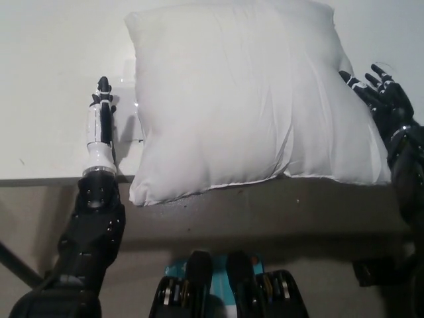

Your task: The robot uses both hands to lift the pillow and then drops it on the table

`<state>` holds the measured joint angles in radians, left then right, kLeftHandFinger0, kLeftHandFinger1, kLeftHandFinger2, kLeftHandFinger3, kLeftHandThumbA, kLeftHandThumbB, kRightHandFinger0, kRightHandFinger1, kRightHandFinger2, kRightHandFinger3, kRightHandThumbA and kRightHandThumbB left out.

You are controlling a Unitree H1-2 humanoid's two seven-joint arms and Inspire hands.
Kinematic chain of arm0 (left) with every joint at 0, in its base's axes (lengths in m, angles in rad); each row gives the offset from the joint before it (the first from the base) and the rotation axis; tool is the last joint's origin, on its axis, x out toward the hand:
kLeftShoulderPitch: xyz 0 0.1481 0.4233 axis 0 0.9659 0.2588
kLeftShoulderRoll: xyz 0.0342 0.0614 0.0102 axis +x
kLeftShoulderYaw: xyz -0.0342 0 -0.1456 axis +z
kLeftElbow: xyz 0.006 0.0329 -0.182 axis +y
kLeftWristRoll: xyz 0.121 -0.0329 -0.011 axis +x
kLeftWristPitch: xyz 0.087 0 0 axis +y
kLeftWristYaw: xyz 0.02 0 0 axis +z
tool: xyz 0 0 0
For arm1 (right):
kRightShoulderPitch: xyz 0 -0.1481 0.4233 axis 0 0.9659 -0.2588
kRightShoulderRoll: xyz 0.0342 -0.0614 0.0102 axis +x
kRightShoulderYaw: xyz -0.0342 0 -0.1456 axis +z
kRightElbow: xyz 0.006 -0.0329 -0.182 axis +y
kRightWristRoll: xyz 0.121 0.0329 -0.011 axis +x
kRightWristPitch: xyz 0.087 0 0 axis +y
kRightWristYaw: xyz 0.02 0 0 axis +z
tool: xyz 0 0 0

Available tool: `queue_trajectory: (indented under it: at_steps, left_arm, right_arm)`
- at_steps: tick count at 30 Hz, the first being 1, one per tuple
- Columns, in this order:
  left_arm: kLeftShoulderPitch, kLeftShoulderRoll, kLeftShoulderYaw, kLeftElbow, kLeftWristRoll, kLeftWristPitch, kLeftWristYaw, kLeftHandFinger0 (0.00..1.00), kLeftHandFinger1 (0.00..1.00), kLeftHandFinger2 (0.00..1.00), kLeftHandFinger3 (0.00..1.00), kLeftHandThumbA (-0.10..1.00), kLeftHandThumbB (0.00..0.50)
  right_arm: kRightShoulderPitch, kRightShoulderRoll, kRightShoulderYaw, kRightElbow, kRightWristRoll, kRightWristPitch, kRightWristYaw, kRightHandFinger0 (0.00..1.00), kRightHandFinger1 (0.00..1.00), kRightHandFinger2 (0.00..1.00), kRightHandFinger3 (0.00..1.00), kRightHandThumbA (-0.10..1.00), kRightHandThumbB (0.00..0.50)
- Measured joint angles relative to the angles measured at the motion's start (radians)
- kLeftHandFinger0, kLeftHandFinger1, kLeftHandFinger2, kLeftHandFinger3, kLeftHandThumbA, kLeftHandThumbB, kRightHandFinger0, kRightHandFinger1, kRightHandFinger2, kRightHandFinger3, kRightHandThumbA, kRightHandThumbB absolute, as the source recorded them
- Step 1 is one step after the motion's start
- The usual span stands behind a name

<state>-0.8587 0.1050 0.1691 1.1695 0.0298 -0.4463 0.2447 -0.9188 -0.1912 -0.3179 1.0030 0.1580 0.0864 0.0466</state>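
A white table fills the upper part of the head view, its near edge running across the middle of the picture above a dark floor. The pillow, white and plump, lies flat on the table, with its near corners overhanging the table edge. The left hand is positioned just beside the pillow's left side, edge-on with its fingers extended straight along the table; it holds nothing, and a narrow gap appears to separate it from the fabric. The right hand is at the pillow's right edge with its fingers spread wide, touching or very nearly touching the fabric; it grips nothing. This flanking placement suits a two-sided squeeze: each palm faces inward so that opposing pressure can support the soft load. The lift is judged not yet begun.
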Motion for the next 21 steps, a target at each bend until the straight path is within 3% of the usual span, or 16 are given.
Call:
queue_trajectory:
  at_steps: [9,12,21]
  left_arm:
    - [-0.022,-0.056,0.000,0.014,-0.026,-0.002,0.018,1.00,1.00,1.00,1.00,1.00,0.123]
    - [-0.030,-0.090,-0.002,0.010,-0.032,0.000,0.021,1.00,1.00,1.00,1.00,1.00,0.167]
    - [-0.037,-0.181,-0.006,-0.023,-0.058,0.028,0.056,1.00,1.00,1.00,1.00,1.00,0.204]
  right_arm:
    - [0.008,0.055,0.006,0.042,0.011,-0.089,-0.023,1.00,1.00,1.00,1.00,1.00,0.407]
    - [0.007,0.072,0.013,0.058,0.011,-0.119,-0.036,1.00,1.00,1.00,1.00,1.00,0.411]
    - [-0.008,0.088,0.028,0.138,0.012,-0.209,-0.060,1.00,1.00,1.00,1.00,1.00,0.410]
